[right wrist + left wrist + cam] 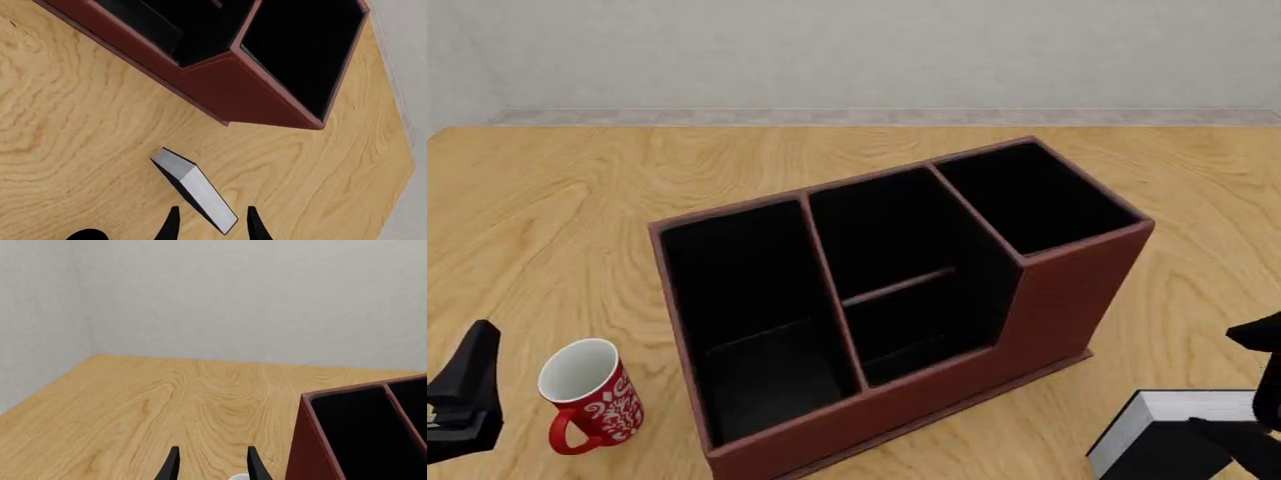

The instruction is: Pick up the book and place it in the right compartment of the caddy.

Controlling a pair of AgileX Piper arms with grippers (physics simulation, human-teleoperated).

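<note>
The reddish-brown caddy (1054, 300) stands mid-table with its black interior open upward. Its right compartment (1034, 200) is the narrow, tall-walled end section, also seen in the right wrist view (307, 50). The black book (1174, 405) with white page edges lies on the table near the front right, in front of that end of the caddy. My right gripper (211, 222) hovers over the book (193, 190), open, with one end of the book lying between the fingers but not clamped. My left gripper (461, 400) is open at the front left, holding nothing.
A red mug (587, 400) with a white inside stands front left, between my left gripper (211, 465) and the caddy (310, 450). Its white rim (238, 476) shows just beyond the left fingertips. The wooden table ends at a grey wall behind.
</note>
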